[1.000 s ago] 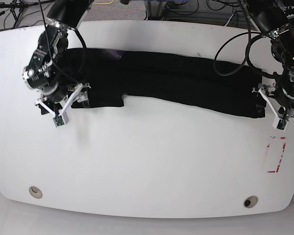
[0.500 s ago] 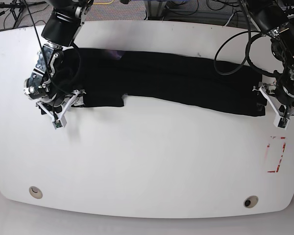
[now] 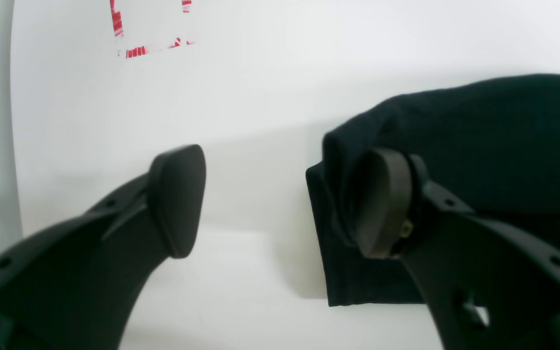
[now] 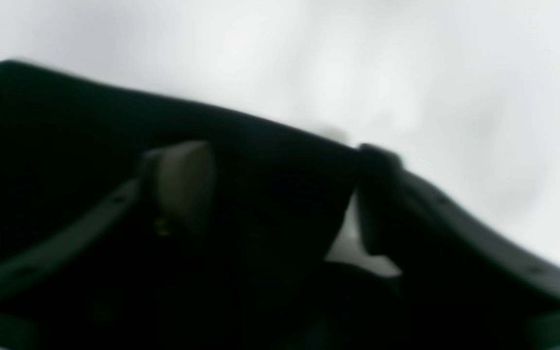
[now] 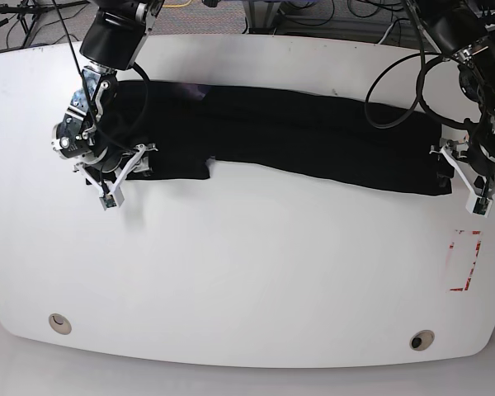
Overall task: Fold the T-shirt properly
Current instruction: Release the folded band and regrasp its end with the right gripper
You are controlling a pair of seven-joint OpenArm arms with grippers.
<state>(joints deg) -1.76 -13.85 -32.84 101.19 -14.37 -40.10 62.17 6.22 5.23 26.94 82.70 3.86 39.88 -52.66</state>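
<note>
Left wrist view: left gripper (image 3: 280, 204) stands wide apart, nothing between its pads; one fingertip (image 3: 178, 199) sits over bare white table (image 3: 270, 87), the other (image 3: 382, 204) rests against the folded end of the black T-shirt (image 3: 479, 141). The shirt's corner lies flat on the table, layered edges showing just below that fingertip. Red tape marks (image 3: 136, 48) are on the table, well apart from the shirt, toward the top of the view. Right wrist view: blurry and dark; right gripper (image 4: 280, 194) straddles a raised fold of T-shirt (image 4: 270, 184), one pad (image 4: 185, 184) over the cloth, the other finger (image 4: 382, 194) at the cloth's edge against the table (image 4: 406, 73). Cloth sits between the fingers with a gap left at one side; cannot tell whether it is pinched. Base view: T-shirt (image 5: 297, 132) lies as a long black band across the far half of the table (image 5: 247, 280), running from one gripper to the other. Right gripper (image 5: 115, 177) is at the shirt's end on the view's left, low on the cloth. Left gripper (image 5: 466, 177) is at the shirt's other end, just beside its edge. Red tape (image 5: 466, 260) is nearer the front than that end of the shirt. Black cable (image 5: 396, 91) loops over the shirt near that same end.
</note>
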